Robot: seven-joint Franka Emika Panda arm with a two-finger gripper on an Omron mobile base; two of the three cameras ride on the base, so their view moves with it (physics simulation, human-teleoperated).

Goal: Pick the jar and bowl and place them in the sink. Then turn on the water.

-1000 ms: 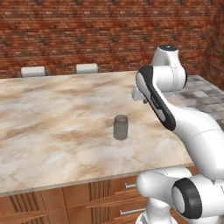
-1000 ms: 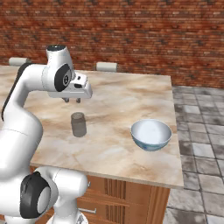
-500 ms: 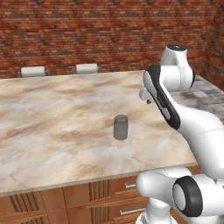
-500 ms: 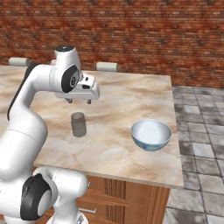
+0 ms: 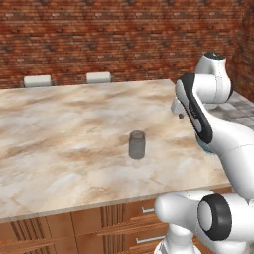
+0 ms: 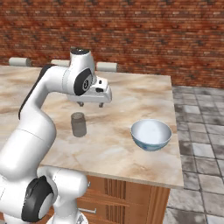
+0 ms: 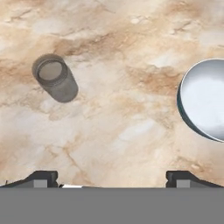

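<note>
The small, rigid, probably light jar [image 6: 78,124] mid-counter [image 6: 144,94] suits a side grip; the gripper [image 6: 90,104] hangs spread wide, empty.

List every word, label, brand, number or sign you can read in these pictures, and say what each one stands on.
None: no readable text, number or sign in any view.
The jar: plain grey, no label.
The bowl: plain pale blue-white, no marking.
The marble counter and the brick wall carry no lettering either; the arm above the counter has small marks, too blurred to read.
</note>
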